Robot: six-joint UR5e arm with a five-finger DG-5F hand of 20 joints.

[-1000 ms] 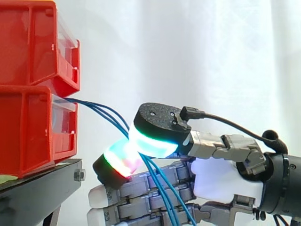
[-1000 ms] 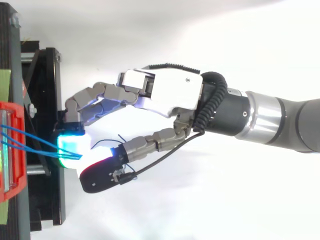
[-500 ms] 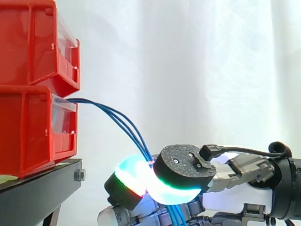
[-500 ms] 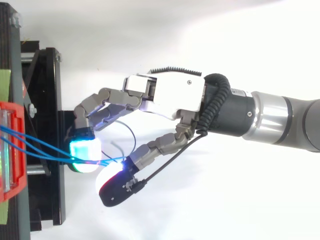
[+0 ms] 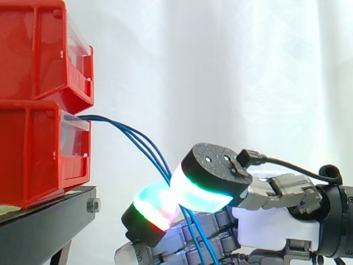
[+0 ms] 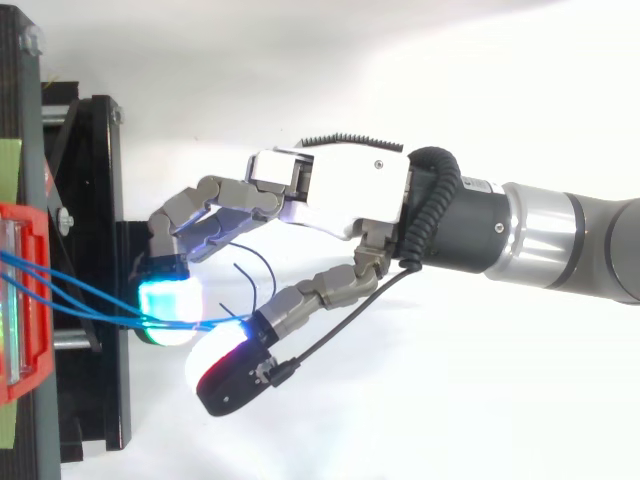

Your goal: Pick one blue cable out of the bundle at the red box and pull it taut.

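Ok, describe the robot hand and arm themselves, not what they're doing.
The robot hand has a white palm shell and grey, segmented metal fingers ending in thick black-backed pads glowing cyan, green, white and red. The arm is black, then a silver ring, then grey.

I count two red bins, one stacked on the other: an upper bin (image 5: 38,49) and a lower bin (image 5: 33,154). There is one black stand (image 5: 44,221) and one white curtain (image 5: 231,72). The blue cables (image 5: 140,141) number three, I think; they bunch too closely for me to be certain. One hand (image 6: 340,190) is mine.
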